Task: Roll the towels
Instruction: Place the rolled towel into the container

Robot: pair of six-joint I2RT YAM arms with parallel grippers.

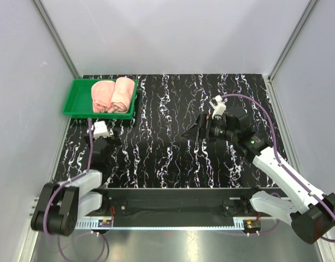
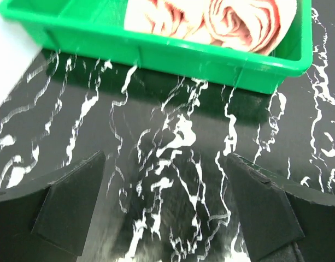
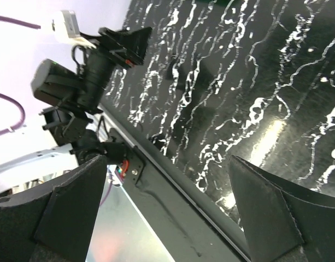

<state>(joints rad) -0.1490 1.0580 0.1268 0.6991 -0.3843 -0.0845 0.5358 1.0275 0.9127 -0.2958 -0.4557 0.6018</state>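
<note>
Two salmon-pink towels lie rolled side by side in a green tray [image 1: 73, 103] at the far left: one roll [image 1: 103, 95] on the left, the other [image 1: 122, 94] on the right. In the left wrist view their rolled ends [image 2: 227, 22] show over the tray's near wall [image 2: 156, 54]. My left gripper [image 1: 108, 137] is open and empty, low over the table just in front of the tray; its fingers [image 2: 69, 202] frame bare tabletop. My right gripper [image 1: 197, 129] is open and empty over the middle right of the table, pointing left, well away from the towels.
The tabletop [image 1: 167, 142] is black with white marbling. Grey walls close in the left, right and far sides. A black rail [image 1: 172, 199] with the arm bases runs along the near edge. The right wrist view shows the left arm [image 3: 85, 71] and the rail [image 3: 172, 196].
</note>
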